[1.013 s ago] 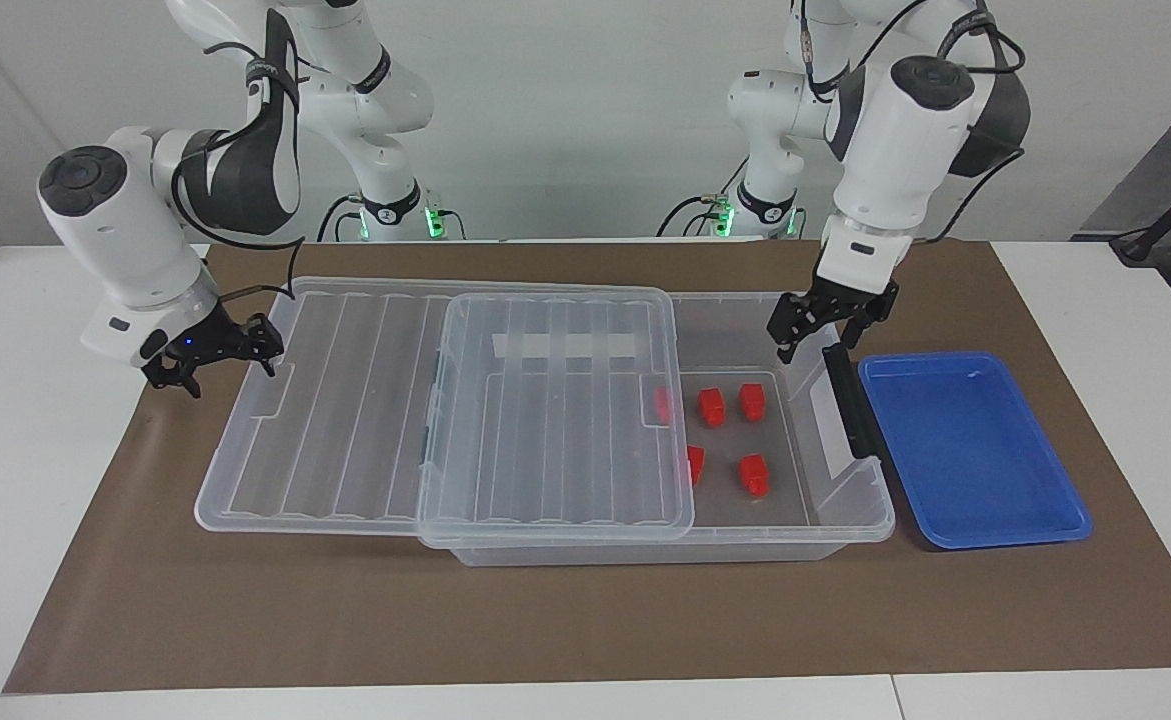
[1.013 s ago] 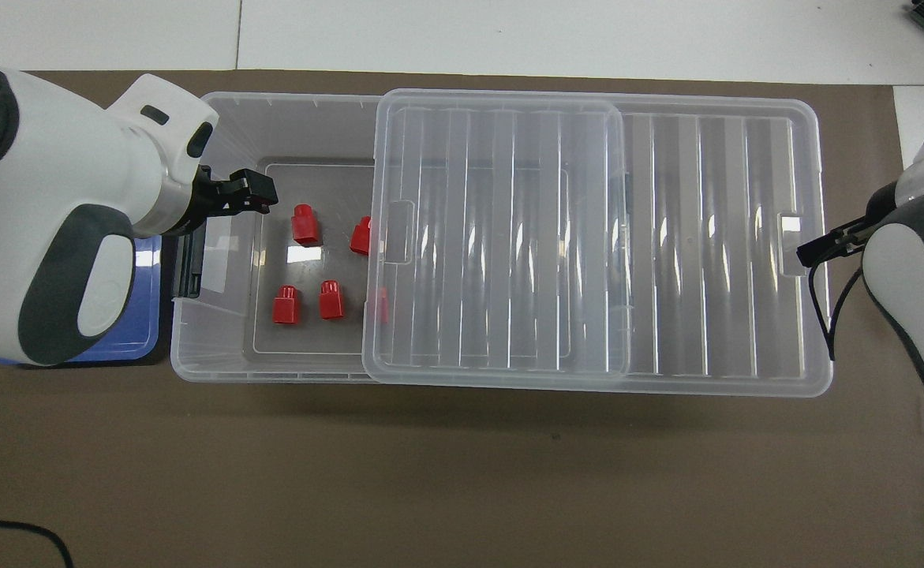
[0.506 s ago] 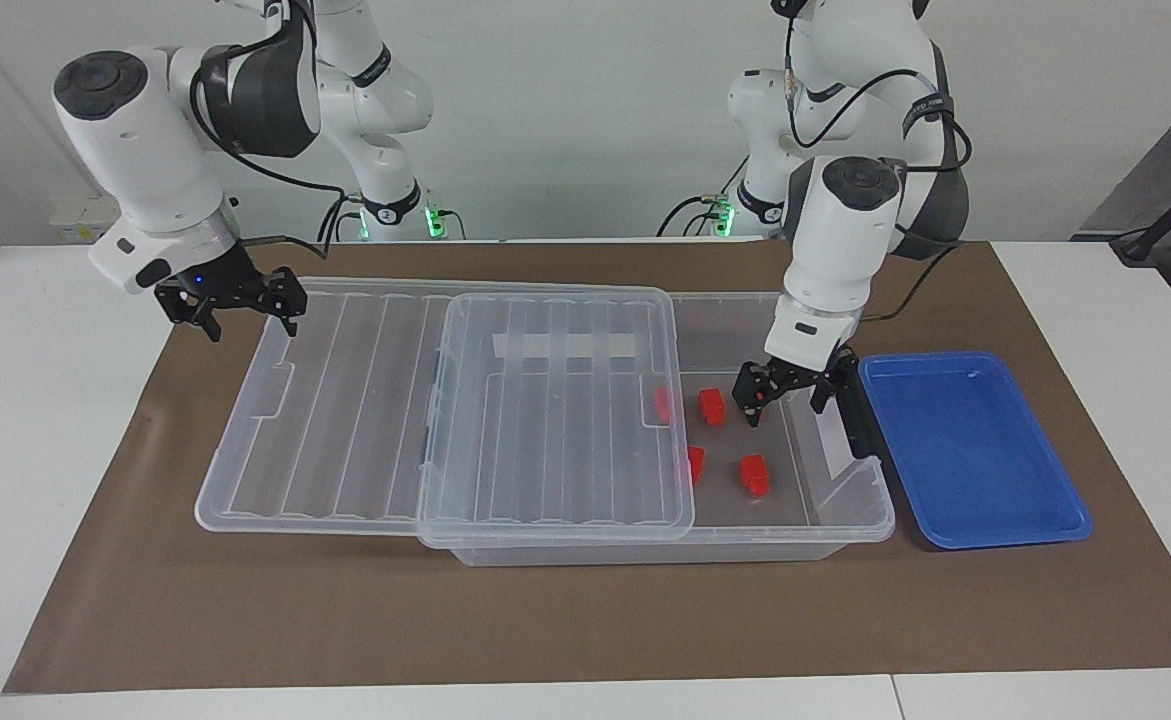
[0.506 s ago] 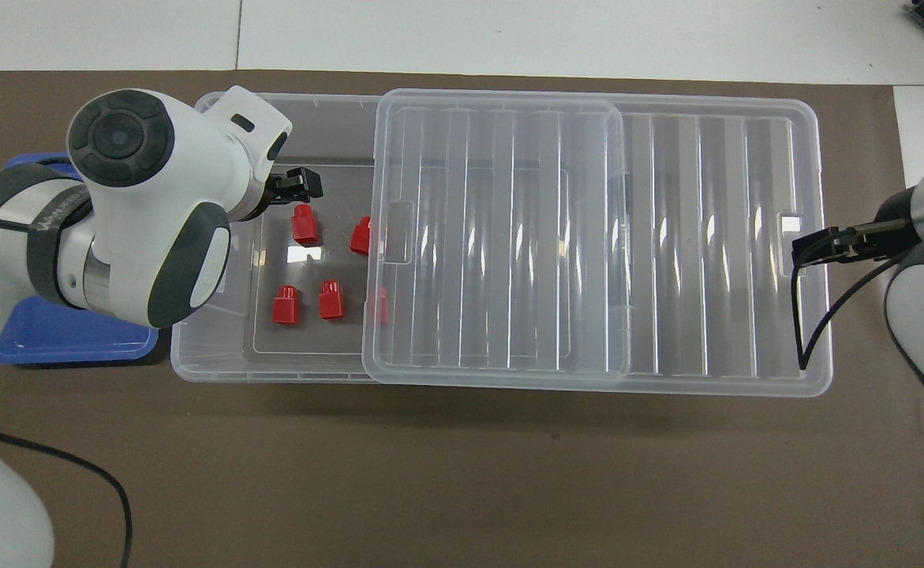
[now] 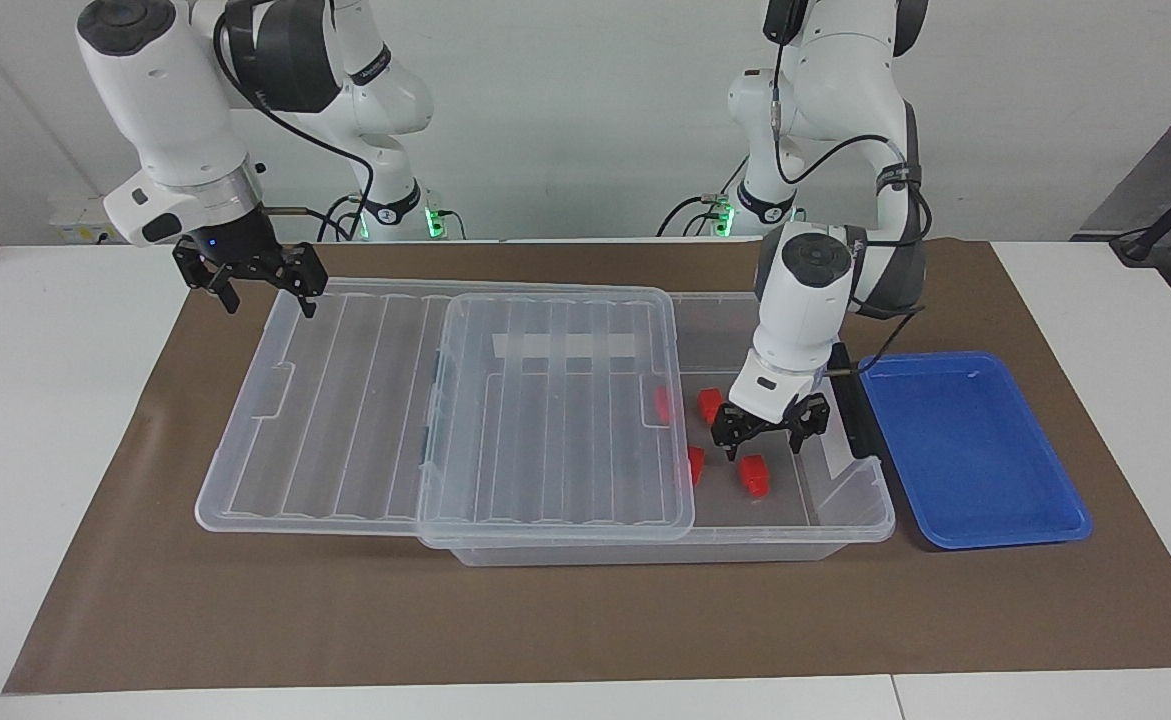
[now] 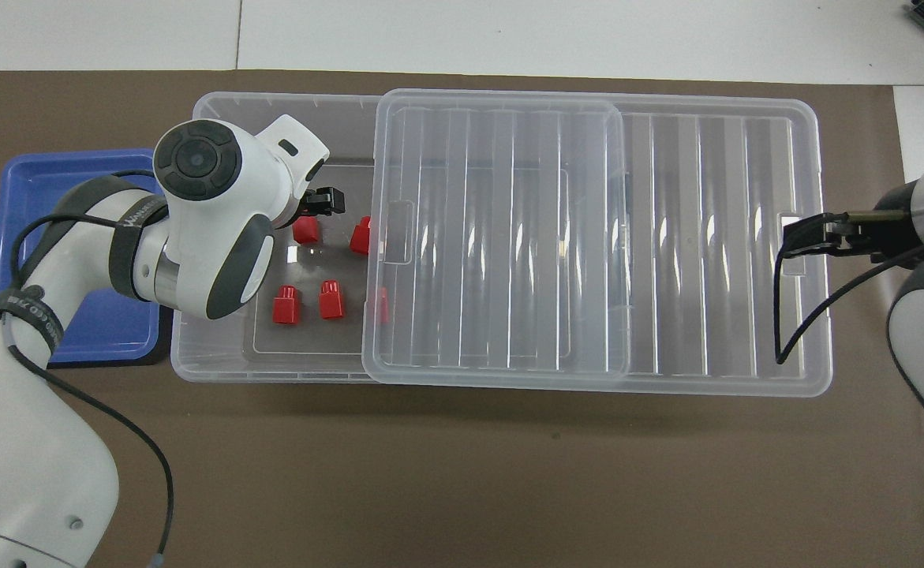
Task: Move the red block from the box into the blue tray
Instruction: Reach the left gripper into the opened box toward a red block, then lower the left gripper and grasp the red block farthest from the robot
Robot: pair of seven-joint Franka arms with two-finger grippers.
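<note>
Several red blocks lie on the floor of the clear box (image 5: pixel 860 505) (image 6: pixel 185 347), in the part its slid-aside lid (image 5: pixel 345 400) (image 6: pixel 714 237) leaves uncovered. My left gripper (image 5: pixel 760 440) (image 6: pixel 327 203) hangs open inside the box, just above one red block (image 5: pixel 753 475) (image 6: pixel 305 229), holding nothing. Its wrist hides another block in the facing view. The blue tray (image 5: pixel 975 450) (image 6: pixel 28 181) sits beside the box at the left arm's end, with nothing in it. My right gripper (image 5: pixel 250 280) (image 6: pixel 805 235) is open in the air over the lid's outer end.
The lid rests half on the box and juts toward the right arm's end. One red block (image 6: pixel 383 304) shows through it. Everything stands on a brown mat (image 5: pixel 585 620) over the white table. A dark latch (image 5: pixel 850 400) sits on the box's end by the tray.
My left gripper has come down from over the box's rim into the box, to just above the blocks. My right gripper has risen higher over the lid's end.
</note>
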